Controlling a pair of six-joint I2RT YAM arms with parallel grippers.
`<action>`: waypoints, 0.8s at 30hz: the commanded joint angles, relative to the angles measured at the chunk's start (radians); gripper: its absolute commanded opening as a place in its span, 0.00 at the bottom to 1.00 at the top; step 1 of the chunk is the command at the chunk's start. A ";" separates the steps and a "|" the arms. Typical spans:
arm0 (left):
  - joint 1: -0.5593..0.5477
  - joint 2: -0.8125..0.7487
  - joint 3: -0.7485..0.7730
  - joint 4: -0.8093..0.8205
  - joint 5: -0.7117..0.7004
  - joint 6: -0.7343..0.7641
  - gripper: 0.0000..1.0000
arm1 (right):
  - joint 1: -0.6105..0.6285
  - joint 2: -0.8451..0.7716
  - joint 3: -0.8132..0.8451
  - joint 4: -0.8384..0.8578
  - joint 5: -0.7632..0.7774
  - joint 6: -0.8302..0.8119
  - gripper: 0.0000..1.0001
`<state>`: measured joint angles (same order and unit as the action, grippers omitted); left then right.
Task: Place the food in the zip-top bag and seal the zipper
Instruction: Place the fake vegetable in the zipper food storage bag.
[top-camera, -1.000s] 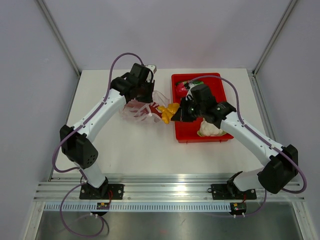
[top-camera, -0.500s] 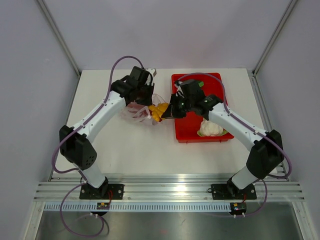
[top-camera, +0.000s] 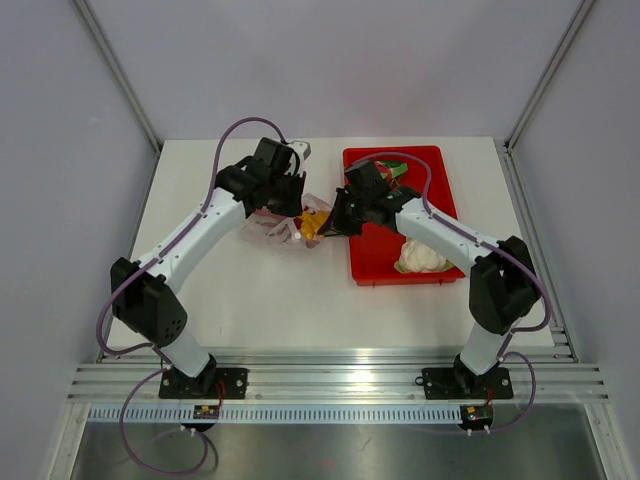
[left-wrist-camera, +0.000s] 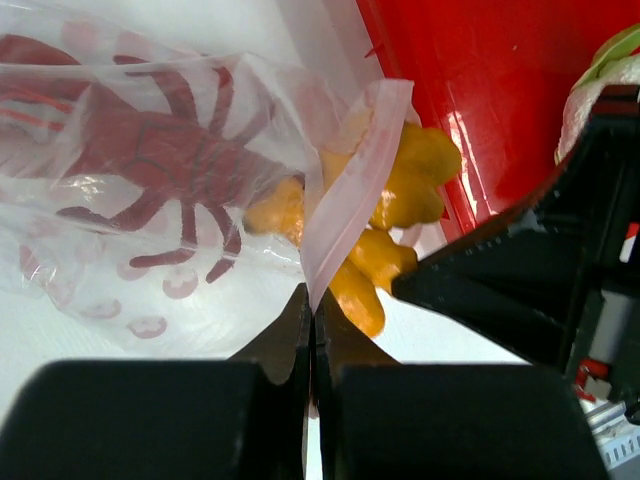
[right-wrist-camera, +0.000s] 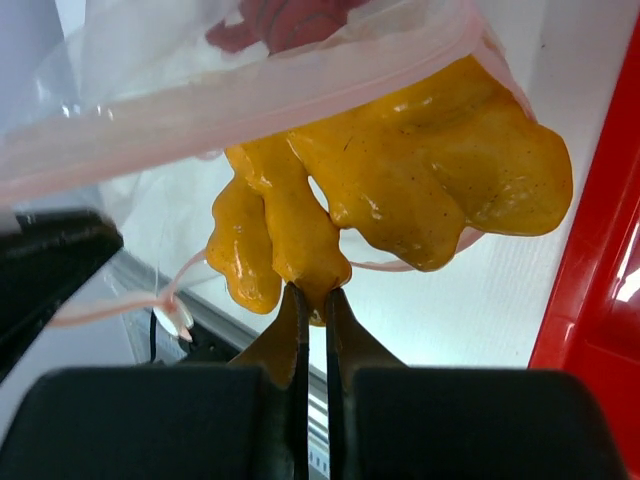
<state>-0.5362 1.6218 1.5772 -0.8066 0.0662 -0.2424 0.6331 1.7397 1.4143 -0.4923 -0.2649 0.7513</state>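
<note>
Left claw (left-wrist-camera: 310, 303): clenched, jaws pressed together on the near end of the zipper (left-wrist-camera: 350, 185), which runs up and away from the fingertips.
Right claw (right-wrist-camera: 310, 300): clenched, grasping the narrow tip of the yellow piece (right-wrist-camera: 430, 170), fingers almost meeting around it.
Bag (left-wrist-camera: 120, 250): ahead and left of the left claw, clear and crinkled, lying on the table (top-camera: 250, 290), mouth turned toward the right claw.
Yellow piece: just ahead of both claws and between them. Its far lobes sit past the zipper, inside the bag mouth, while the lobes nearest the right claw hang outside.
Red lobster picture: printed on the bag, ahead-left of the left claw, beyond the zipper, just beside the yellow piece. It is dark red with thin strands.
Tray (top-camera: 375, 258): behind the right claw and under the right arm (top-camera: 442, 232); ahead-right of the left claw, just beside the bag mouth.
White piece (top-camera: 420, 257): in the tray's near right corner, well behind the right claw, well apart from the left claw.
Dragon fruit (top-camera: 395, 170): at the tray's far end, behind the right claw, mostly hidden by the right arm.
Claws: facing each other, near, with the yellow piece between; whether they touch I cannot tell.
</note>
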 joint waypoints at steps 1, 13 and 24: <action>-0.004 -0.056 -0.003 0.064 0.067 0.017 0.00 | 0.002 0.027 0.077 0.027 0.090 0.059 0.00; -0.005 -0.043 -0.028 0.080 0.106 0.012 0.00 | 0.054 0.069 0.213 0.032 0.085 0.066 0.00; -0.004 -0.036 0.012 0.084 0.126 -0.011 0.00 | 0.076 0.153 0.130 0.227 -0.022 0.057 0.00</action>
<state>-0.5358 1.6104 1.5463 -0.7677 0.1425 -0.2367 0.6937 1.8832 1.5490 -0.3939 -0.2241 0.8162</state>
